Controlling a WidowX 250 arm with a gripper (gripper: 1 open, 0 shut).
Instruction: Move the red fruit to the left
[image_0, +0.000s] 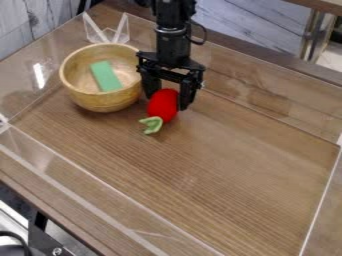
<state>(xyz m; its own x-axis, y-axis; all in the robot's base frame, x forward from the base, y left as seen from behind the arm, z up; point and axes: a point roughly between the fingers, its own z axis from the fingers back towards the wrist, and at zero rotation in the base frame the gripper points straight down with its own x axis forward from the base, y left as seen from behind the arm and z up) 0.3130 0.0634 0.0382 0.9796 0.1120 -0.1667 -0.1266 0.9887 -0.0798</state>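
Black gripper (168, 93) pointing steeply down, jaws spread wide apart.

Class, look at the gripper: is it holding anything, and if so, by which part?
Nothing is gripped. The black gripper stands open, its jaws either side of the small round red toy fruit, which lies on the wooden table.
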